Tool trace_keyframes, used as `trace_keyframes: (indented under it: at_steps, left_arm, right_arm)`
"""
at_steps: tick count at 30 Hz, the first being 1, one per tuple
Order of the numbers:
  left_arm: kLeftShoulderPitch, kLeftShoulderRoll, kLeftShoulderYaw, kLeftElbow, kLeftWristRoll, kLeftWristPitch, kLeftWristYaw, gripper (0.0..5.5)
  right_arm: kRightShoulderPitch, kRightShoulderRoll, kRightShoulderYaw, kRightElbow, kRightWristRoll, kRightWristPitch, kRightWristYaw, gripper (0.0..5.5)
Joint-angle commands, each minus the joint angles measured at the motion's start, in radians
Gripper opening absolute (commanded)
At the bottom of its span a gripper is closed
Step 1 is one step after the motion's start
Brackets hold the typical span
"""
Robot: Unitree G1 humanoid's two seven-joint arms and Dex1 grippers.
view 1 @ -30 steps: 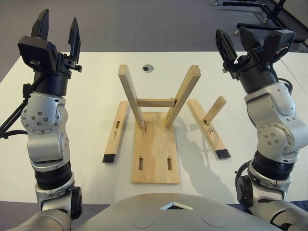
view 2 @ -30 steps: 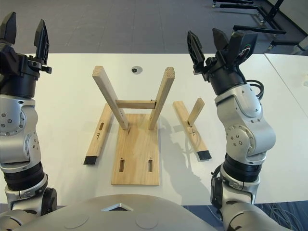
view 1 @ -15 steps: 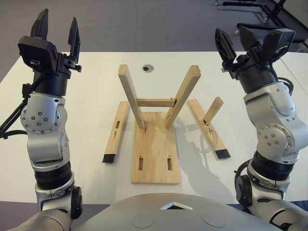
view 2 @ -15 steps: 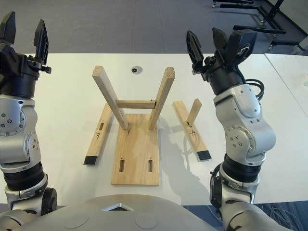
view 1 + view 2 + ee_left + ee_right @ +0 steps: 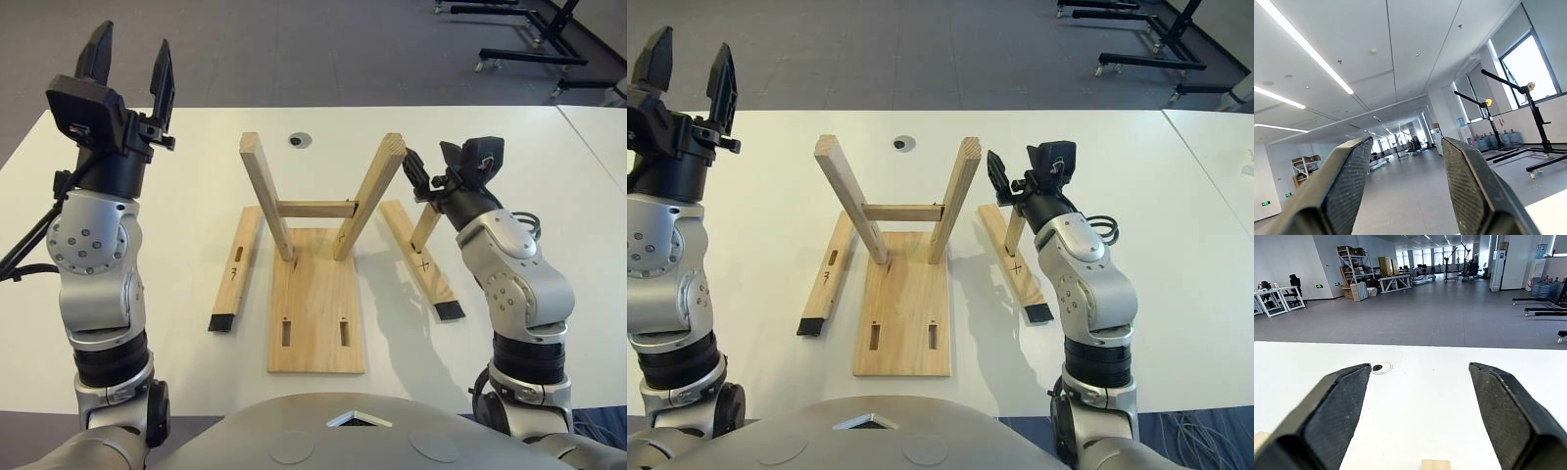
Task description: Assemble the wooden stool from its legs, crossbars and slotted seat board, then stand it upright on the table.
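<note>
1. Across the whole scene, the white rectangular table (image 5: pixel 176 196) carries every loose part.
2. Flat at its middle lies the pale slotted wooden seat board (image 5: pixel 315 294). Its two near slots stand unfilled.
3. At the board's far end rise two splayed square wooden legs (image 5: pixel 266 196), joined by a thin wooden crossbar (image 5: pixel 315 209). Whether their feet sit fully home in the far slots cannot be made out.
4. Just left of the board lies a loose black-tipped wooden leg (image 5: pixel 235 266). To the right lies a second black-tipped wooden leg (image 5: pixel 434 279), with a short wooden crossbar stub (image 5: pixel 424 227) standing tilted out of it.
5. The right gripper (image 5: pixel 1420 367) hangs close over the stub's top end, fingers spread apart, with no contact visible. The step in hand is judged to be picking up the second leg set. The next move calls for lowering beside the second leg, then closing.
6. The left gripper (image 5: pixel 130 69) is raised high over the table's left side, fingers apart, holding nothing.
7. A small round dark fitting (image 5: pixel 301 139) sits in the far tabletop. Its nature is unclear.
</note>
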Motion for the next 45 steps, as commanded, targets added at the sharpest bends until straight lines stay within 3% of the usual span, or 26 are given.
trace_keyframes:
  at_steps: [1, 7, 11, 17, 25, 28, 32, 42, 45]
  left_arm:
    - [0.005, 0.000, 0.002, -0.007, 0.000, -0.001, 0.003, 2.55]
    - [0.029, 0.000, 0.028, -0.030, -0.003, 0.002, 0.009, 2.55]
    - [0.057, -0.011, 0.045, -0.055, 0.008, 0.012, 0.031, 2.55]
    - [0.107, -0.007, 0.101, -0.103, 0.001, 0.026, 0.050, 2.55]
    - [0.199, -0.034, 0.143, -0.194, 0.000, 0.074, 0.078, 2.55]
    - [0.226, -0.042, 0.140, -0.224, 0.003, 0.087, 0.085, 2.55]
    - [0.246, -0.050, 0.140, -0.243, 0.008, 0.100, 0.091, 2.55]
    - [0.201, -0.017, 0.101, -0.208, 0.007, 0.119, 0.064, 2.55]
    - [0.181, -0.006, 0.093, -0.201, -0.002, 0.128, 0.052, 2.55]
  right_arm:
    - [-0.018, 0.029, -0.020, -0.005, 0.017, 0.035, -0.014, 3.68]
    - [-0.203, 0.080, -0.166, -0.148, 0.112, 0.015, -0.127, 3.68]
    - [-0.310, 0.035, -0.230, -0.122, 0.129, -0.008, -0.131, 3.68]
    - [-0.079, -0.168, -0.324, 0.048, 0.089, -0.028, 0.109, 3.68]
    - [0.386, -0.262, -0.275, -0.074, 0.146, 0.108, 0.350, 3.68]
    - [0.480, -0.295, -0.286, -0.070, 0.125, 0.107, 0.400, 3.68]
    - [0.524, -0.330, -0.272, -0.090, 0.119, 0.139, 0.423, 3.68]
    - [0.517, -0.314, -0.066, -0.274, 0.078, 0.335, 0.272, 3.68]
    - [0.559, -0.304, -0.088, -0.287, 0.062, 0.319, 0.258, 3.68]
